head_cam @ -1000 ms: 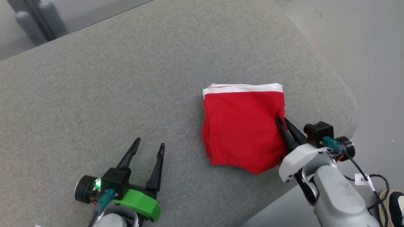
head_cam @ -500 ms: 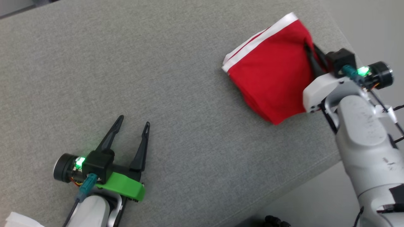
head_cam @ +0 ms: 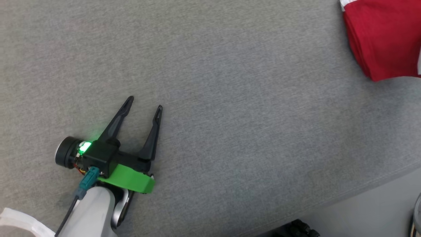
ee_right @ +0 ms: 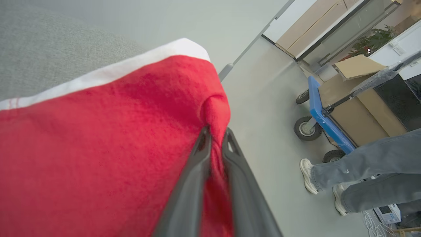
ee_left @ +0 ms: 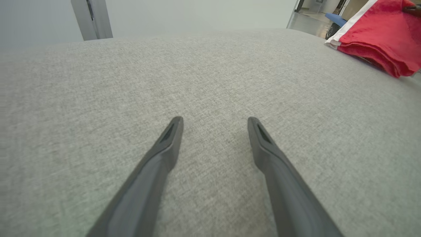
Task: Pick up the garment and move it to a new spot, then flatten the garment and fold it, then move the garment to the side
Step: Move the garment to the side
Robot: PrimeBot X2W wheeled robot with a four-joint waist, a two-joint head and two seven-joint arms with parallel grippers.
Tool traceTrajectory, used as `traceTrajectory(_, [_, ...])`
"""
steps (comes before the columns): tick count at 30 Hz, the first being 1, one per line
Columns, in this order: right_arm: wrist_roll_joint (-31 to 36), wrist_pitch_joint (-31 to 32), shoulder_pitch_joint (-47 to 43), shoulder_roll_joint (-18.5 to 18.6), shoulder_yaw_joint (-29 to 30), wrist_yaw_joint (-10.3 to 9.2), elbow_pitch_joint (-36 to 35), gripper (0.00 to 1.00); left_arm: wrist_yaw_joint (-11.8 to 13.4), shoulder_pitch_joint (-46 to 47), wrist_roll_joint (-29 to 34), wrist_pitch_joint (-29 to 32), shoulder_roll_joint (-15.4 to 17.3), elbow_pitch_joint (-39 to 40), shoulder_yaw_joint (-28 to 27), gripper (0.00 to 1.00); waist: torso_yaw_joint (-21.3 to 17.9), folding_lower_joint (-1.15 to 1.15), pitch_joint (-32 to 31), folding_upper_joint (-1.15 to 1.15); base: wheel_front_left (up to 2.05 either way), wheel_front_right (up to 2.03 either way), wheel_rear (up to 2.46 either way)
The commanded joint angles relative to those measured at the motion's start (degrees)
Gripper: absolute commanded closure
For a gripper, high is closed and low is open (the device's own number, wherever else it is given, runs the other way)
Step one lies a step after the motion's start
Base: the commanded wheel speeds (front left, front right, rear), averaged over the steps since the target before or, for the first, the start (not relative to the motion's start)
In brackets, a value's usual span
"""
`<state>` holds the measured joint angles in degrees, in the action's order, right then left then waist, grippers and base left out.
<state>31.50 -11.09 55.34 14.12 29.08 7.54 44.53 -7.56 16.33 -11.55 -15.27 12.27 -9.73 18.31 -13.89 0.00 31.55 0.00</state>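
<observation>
Both fingers of the right gripper (ee_right: pixel 216 132) clamped the folded red white-banded cotton garment (head_cam: pixel 381 39) at two o'clock of the grey woven cushion (head_cam: pixel 230 98), seemingly mid move-aside, needing set-down then release, while the left gripper (head_cam: pixel 145 102) lay spread, empty, at eight o'clock.

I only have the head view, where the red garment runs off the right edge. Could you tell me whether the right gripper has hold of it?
Observer: Yes. In the right wrist view the right gripper pinches a bunched fold of the red garment between its two fingers.
Operator: Thank you. Is anything on the floor past the cushion's edge on that side?
Observer: A person's legs, in grey jeans and pale shoes, are on the floor next to a blue cart loaded with cardboard.
</observation>
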Motion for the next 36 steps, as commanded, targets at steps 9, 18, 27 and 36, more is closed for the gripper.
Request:
traceTrajectory(9, [1.3,-4.0,2.0,-6.7,3.3,-0.11,-3.8,0.0,0.2,-1.6,-0.4,0.3,-0.7,-3.0,-2.1,0.0,2.7,0.0,-2.2,0.0,0.0,0.0,0.0])
traceTrajectory(18, [-15.1,-4.1,-4.1,-10.7,-12.3,-0.1,-14.7,0.0,0.2,-2.6,0.5,0.1,-3.7,-4.7,-5.4,0.0,5.2,0.0,-9.2,0.0,0.0,0.0,0.0])
traceTrajectory(27, [-27.8,-4.2,-16.7,-11.1,-24.6,-0.1,-19.7,0.0,0.2,-4.8,1.4,0.1,-6.4,-7.0,-12.7,0.0,8.6,0.0,-16.5,0.0,0.0,0.0,0.0])
traceTrajectory(36, [-33.0,-4.2,-30.6,-11.0,-27.1,-0.1,-19.6,0.0,0.2,-8.5,3.4,0.2,-8.0,-8.9,-18.1,0.0,11.2,0.0,-22.8,0.0,0.0,0.0,0.0])
